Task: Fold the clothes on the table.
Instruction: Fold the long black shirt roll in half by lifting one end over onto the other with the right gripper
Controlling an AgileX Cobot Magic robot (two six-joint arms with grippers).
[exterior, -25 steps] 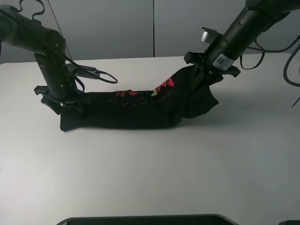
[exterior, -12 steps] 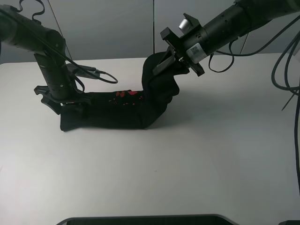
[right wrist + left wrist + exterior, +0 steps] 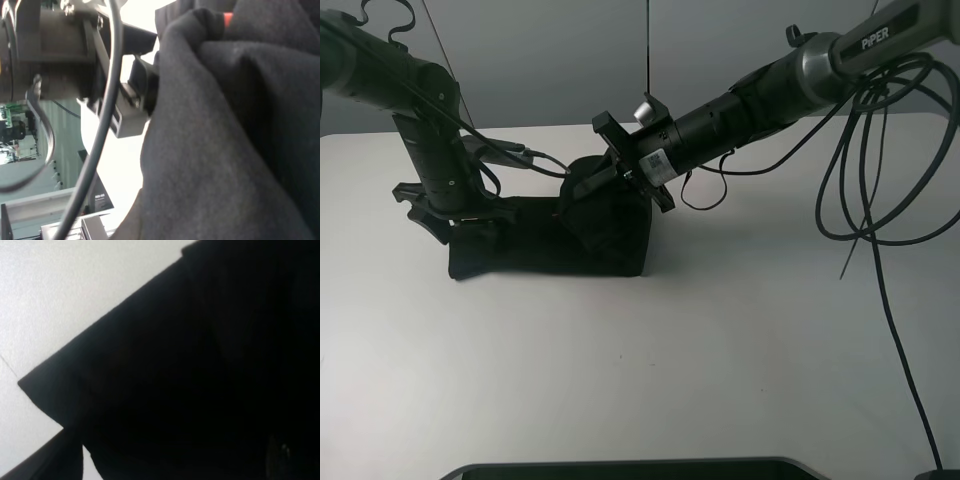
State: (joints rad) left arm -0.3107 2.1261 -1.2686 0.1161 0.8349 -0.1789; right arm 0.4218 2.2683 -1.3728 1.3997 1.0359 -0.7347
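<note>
Our right gripper [image 3: 582, 188] is clamped on a bunched fold of the black T-shirt [image 3: 540, 245] and holds that fold up off the rest of the garment. Its arm [image 3: 740, 105] stretches low across the middle of the table [image 3: 720, 350], so the gripper works on the left half of the exterior high view. The raised fold hangs over the right part of the shirt, which lies as a long dark strip on the white tabletop, toward the far left.

Our left gripper [image 3: 460, 218] points down onto the left end of that strip and touches the cloth there. Its jaws are wide apart, and the left wrist view is filled with black fabric, with only a corner of white table beside it.

In the right wrist view, thick folds of the shirt drape right in front of the camera, and a small patch of red print [image 3: 228, 19] shows at the top of one fold. Beyond the cloth we see the left arm [image 3: 45, 50] and its black cable [image 3: 107, 100].

Loose black cables [image 3: 860, 150] loop from the right arm and hang over the table's right side. Grey wall panels [image 3: 550, 60] stand behind the table.
</note>
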